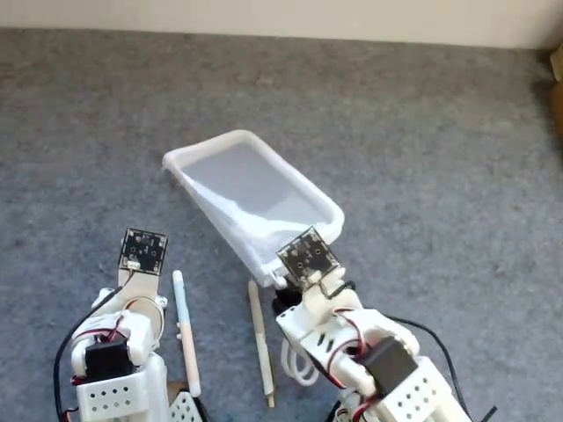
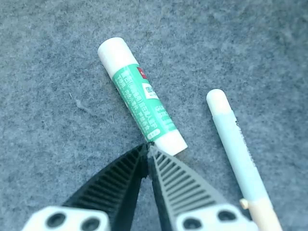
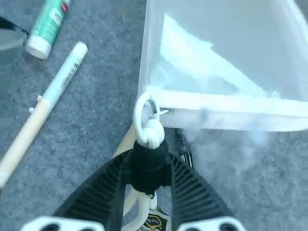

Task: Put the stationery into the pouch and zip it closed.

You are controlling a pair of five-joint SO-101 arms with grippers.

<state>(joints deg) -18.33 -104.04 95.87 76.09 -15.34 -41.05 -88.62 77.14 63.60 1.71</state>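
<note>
The white translucent pouch (image 1: 255, 189) lies open-mouthed in the middle of the table, also seen as pouch (image 3: 221, 57). My right gripper (image 3: 147, 159) is at its near corner, shut on the black zipper pull (image 3: 146, 168), which has a white ring (image 3: 143, 113). A green-and-white glue stick (image 2: 142, 103) lies just beyond my left gripper (image 2: 147, 151), which is shut on nothing, its tips at the stick's near end. A pale blue pen (image 2: 238, 149) lies beside it, pen (image 1: 185, 330) in the high view. A wooden pencil (image 1: 260, 343) lies between the arms.
Grey carpet-like cloth (image 1: 440, 132) covers the table. A white cord loop (image 1: 299, 365) hangs beneath the right arm. The left arm's wrist camera (image 1: 143, 251) covers the glue stick from above. Open floor lies left and right of the pouch.
</note>
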